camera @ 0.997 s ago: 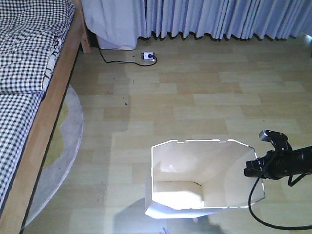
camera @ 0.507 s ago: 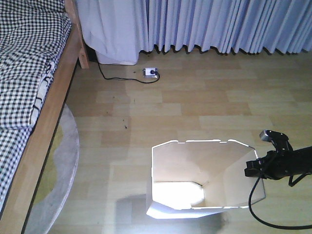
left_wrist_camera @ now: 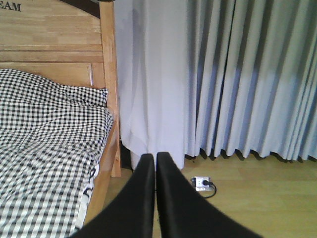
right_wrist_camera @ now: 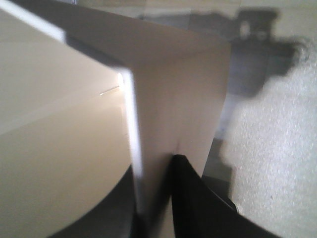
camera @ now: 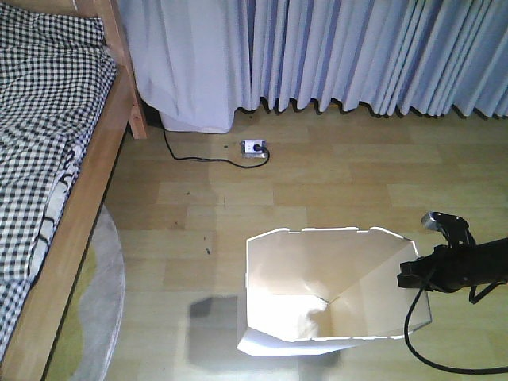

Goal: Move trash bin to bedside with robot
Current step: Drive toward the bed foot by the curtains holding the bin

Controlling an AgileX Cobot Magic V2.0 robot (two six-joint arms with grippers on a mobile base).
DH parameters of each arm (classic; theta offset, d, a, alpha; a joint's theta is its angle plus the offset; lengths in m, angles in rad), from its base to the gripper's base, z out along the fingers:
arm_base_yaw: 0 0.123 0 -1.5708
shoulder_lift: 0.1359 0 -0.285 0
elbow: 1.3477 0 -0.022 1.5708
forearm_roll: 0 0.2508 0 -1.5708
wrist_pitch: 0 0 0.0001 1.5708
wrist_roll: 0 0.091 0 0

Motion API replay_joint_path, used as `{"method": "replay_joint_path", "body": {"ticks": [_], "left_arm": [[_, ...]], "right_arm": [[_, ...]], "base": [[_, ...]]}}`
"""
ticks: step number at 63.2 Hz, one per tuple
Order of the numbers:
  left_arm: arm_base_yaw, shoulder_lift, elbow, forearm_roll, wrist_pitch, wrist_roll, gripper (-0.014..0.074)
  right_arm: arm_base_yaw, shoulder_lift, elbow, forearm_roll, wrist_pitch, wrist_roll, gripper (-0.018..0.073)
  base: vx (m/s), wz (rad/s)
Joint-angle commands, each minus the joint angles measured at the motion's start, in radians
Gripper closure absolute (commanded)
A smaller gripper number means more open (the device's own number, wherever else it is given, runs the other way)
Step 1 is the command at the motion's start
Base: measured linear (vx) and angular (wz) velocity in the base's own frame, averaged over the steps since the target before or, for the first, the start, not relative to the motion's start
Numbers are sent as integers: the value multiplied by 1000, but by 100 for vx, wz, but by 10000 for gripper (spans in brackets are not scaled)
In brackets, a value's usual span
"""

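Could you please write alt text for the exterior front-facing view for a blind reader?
A white faceted trash bin is held above a wooden floor, its rim held by the black right gripper. A bed with checked bedding runs along the left edge; pale curtains and a power strip are behind.

The trash bin (camera: 290, 266) is right of the bed (camera: 84, 198).

Thin black arm (camera: 476, 266), small black pincer (camera: 410, 275), trailing black cable (camera: 408, 327)
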Motion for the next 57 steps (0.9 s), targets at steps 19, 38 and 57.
{"method": "replay_joint_path", "body": {"ticks": [19,38,57], "left_arm": [[-3,-10,28,-3,-78,-9,602],[-3,-10,28,-3,-78,-9,602],[-3,-10,28,-3,-78,-9,602]], "right_arm": [[-5,-66,-8,41,230,3,565],[-5,-66,-8,41,229,3,565],[-5,-66,-8,41,229,3,565]], "base": [[37,2],[35,-1],[34,1]]}}
